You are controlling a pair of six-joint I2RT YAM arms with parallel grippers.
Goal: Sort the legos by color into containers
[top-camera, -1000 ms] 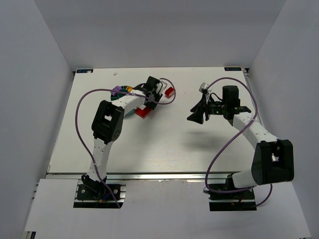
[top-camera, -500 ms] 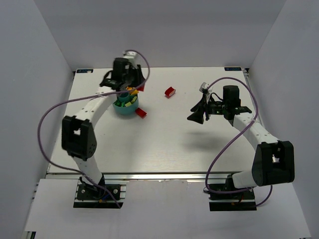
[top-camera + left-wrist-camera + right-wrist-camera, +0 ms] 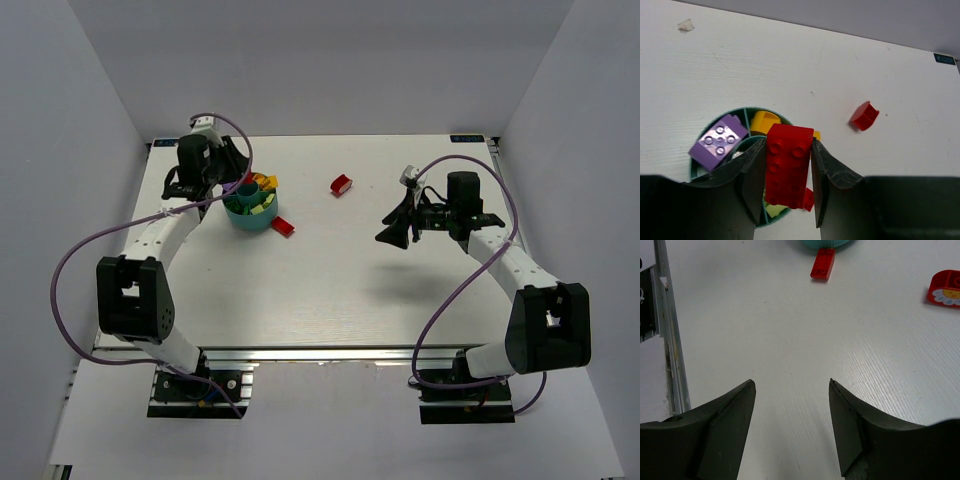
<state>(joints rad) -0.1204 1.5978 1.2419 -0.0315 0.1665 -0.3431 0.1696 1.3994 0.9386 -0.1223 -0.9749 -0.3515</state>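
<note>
So my left gripper is pinching a chunky red plastic two-by-four lego brick across its long smooth sides, studs facing my wrist camera. Right underneath my fingers sits the round teal plastic divided cup. A purple studded brick and a yellow brick are already in compartments just ahead and left of my tips.

The brick's hard and stiff, and I'd guess featherlight. Those glossy sides look slippery though, so squeezing mid-length on the flat walls seems the safest hold.

My right gripper hangs spread over the white table with nothing between its jaws. A long red brick lies well ahead of it, and a red arched brick with a white daisy print sits off to its right.

No readable writing anywhere; the dark corner sticker is too tiny to make out.
</note>
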